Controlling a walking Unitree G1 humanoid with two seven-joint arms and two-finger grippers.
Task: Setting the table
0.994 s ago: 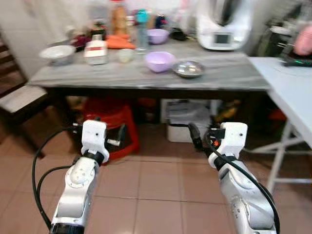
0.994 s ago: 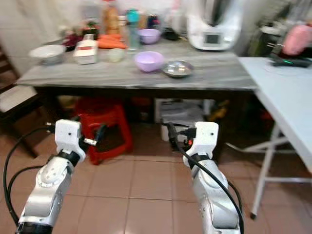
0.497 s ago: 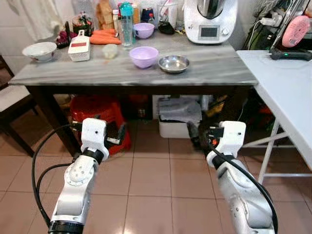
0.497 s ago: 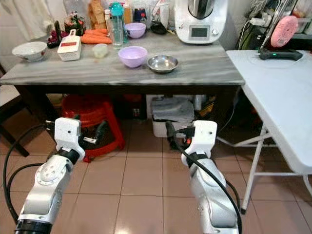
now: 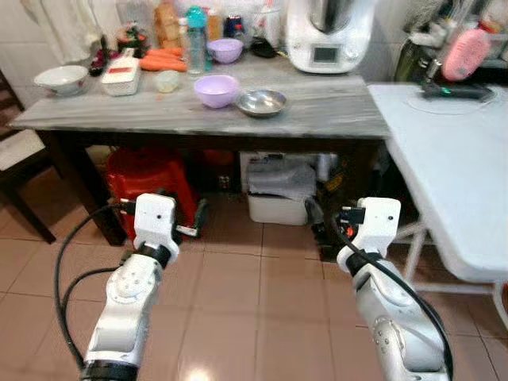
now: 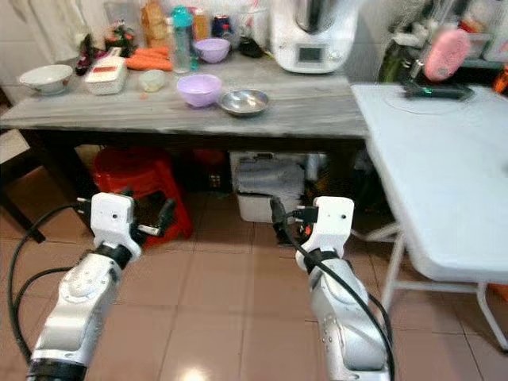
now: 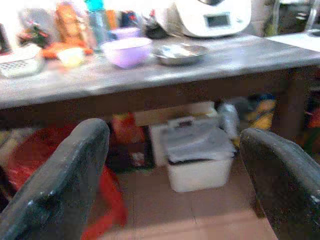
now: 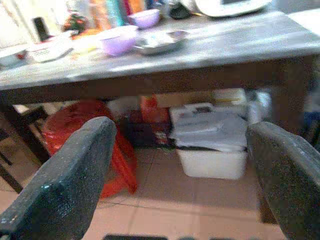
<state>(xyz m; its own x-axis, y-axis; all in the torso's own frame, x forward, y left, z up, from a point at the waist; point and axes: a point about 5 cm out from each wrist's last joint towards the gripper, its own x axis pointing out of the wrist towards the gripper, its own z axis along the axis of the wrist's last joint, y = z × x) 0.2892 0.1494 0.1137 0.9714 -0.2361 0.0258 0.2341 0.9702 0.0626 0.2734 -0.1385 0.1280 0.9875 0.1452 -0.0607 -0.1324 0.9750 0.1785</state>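
Note:
A grey stone-topped table (image 5: 333, 111) stands ahead with tableware on it. A lilac bowl (image 5: 216, 90) sits beside a steel bowl (image 5: 261, 101), a white bowl (image 5: 60, 77) is at the far left, and a small purple bowl (image 5: 226, 49) is at the back. My left gripper (image 5: 161, 213) and right gripper (image 5: 349, 221) hang over the tiled floor, short of the table and higher than its top. Both are open and hold nothing. In the wrist views the left fingers (image 7: 65, 175) and right fingers (image 8: 70, 175) stand wide apart.
A white folding table (image 5: 452, 167) fills the right side. Under the grey table are a red plastic stool (image 5: 151, 176) and a white bin (image 5: 278, 190). A white kitchen machine (image 5: 325, 36), carrots (image 5: 162, 59), a bottle (image 5: 195, 40) and a white grater (image 5: 121, 75) crowd the tabletop's back.
The whole picture has shifted as the camera moved, so the grey table sits further left and more of the white table shows. Both arms keep the same pose.

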